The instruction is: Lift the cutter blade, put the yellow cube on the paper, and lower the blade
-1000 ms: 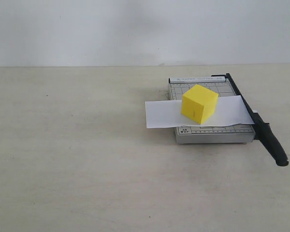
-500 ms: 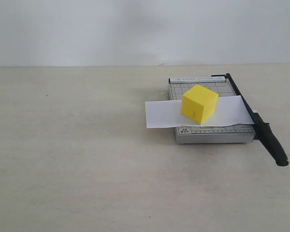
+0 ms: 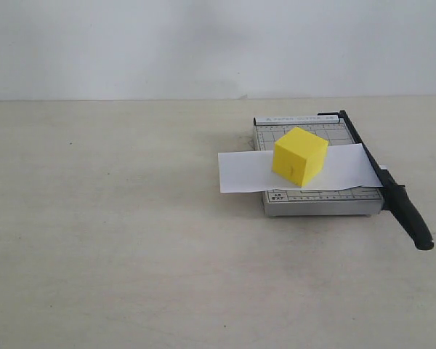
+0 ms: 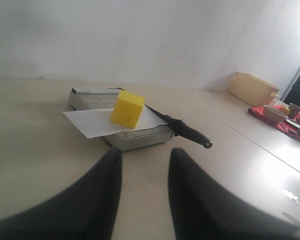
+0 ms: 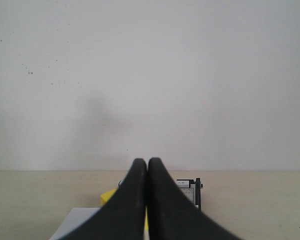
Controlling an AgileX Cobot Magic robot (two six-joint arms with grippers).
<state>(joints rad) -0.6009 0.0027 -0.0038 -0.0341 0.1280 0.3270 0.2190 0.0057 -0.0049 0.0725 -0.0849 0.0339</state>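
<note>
Exterior view, count: one yellow cube [image 3: 299, 155], one paper [image 3: 240, 173], one cutter blade [image 3: 392, 190] and one cutter board [image 3: 316, 203], all on a pale counter [image 3: 116, 233].
Exterior view, cube: it sits on the paper above the grey board, with one vertical edge turned toward the camera, clear of the blade.
Exterior view, paper: it lies across the board and overhangs its left edge.
Exterior view, blade: it is down flat along the board's right edge, over the end of the sheet. Its thick handle juts past the board's front corner.
Left wrist view, end effector: one left end effector [image 4: 144, 152], two dark fingers spread a moderate gap apart, holding nothing and well back from the cutter.
Left wrist view, scene: cube on paper on board, blade lowered. One tan box [image 4: 252, 87] and a red mat [image 4: 282, 122] with dishes sit far off.
Right wrist view, end effector: one right end effector [image 5: 146, 161], fingers pressed together tip to tip, gripping nothing.
Right wrist view, scene: behind the fingers show slivers of the cube, the sheet and the board's far end.
</note>
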